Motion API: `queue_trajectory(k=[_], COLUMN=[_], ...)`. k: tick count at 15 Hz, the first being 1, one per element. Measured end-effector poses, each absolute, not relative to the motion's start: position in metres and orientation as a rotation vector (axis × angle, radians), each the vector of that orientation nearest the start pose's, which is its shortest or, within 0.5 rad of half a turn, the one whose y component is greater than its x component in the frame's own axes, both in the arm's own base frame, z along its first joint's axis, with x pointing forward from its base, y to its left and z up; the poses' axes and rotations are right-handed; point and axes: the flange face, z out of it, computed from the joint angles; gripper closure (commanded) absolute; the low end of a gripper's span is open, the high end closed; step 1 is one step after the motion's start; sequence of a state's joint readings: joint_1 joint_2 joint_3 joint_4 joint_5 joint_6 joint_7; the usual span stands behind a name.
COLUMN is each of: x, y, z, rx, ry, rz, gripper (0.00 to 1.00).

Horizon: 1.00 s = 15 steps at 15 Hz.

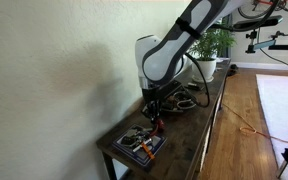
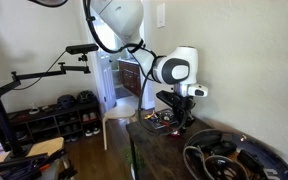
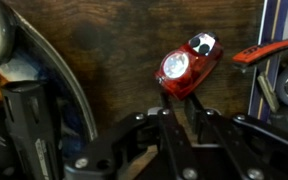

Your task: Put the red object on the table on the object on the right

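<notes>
The red light (image 3: 187, 68) lies on the table (image 3: 114, 45) just ahead of the gripper (image 3: 182, 116). Its long axis slants away toward the book (image 3: 269, 25) at the gripper's right. The jaws flank the light's near end, narrowly apart; whether they pinch it cannot be told.

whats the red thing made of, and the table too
Red object: probably moulded plastic, glossy, judging by the bright highlights and its shiny clear round front. Table: looks like dark stained wood with a matte finish and faint grain streaks.
</notes>
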State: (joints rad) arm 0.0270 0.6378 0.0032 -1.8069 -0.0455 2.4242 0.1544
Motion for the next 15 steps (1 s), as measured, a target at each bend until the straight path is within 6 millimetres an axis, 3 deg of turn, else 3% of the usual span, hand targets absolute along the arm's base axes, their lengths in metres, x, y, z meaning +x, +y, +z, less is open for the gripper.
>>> queue_trajectory(k=[3, 7, 10, 15], x=[0.655, 0.661, 0.662, 0.656], y=[0.018, 0.021, 0.027, 0.038], z=[0.198, 0.232, 0.245, 0.239], rx=[-3.18, -3.182, -3.175, -3.144], ry=[0.135, 0.182, 0.285, 0.516], rz=[-0.005, -0.09, -0.115, -0.095], gripper=[0.29, 0.03, 0.0, 0.0])
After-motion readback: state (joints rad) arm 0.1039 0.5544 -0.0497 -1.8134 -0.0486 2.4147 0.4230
